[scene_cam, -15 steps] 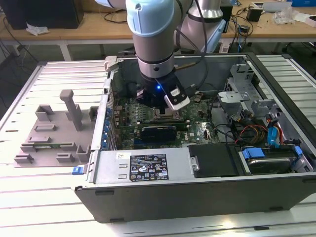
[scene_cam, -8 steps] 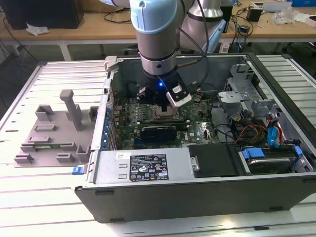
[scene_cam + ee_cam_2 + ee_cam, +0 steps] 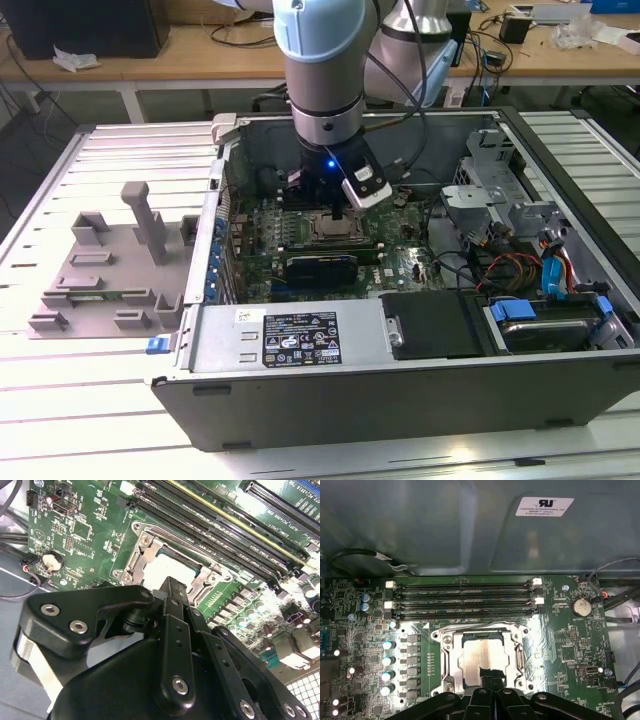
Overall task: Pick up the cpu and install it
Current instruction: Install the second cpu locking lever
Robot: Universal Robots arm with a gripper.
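The cpu (image 3: 481,657), a shiny silver square, lies flat inside the metal socket frame (image 3: 449,662) on the green motherboard (image 3: 560,645). In the second wrist view the cpu (image 3: 165,569) glares bright within the socket frame (image 3: 145,547). My gripper (image 3: 490,676) hovers right over the cpu's near edge, its black fingers (image 3: 174,611) drawn together to a narrow tip with nothing between them. I cannot tell whether the tip touches the chip. In the exterior view the gripper (image 3: 337,212) reaches down into the open computer case above the cpu (image 3: 332,230).
Memory slots (image 3: 465,600) run beside the socket, with capacitors (image 3: 387,660) along another side. The case walls (image 3: 400,375), a drive bay (image 3: 545,325) and cables (image 3: 500,265) crowd the exterior view's right. A grey plastic tray (image 3: 110,270) lies on the table at the exterior view's left.
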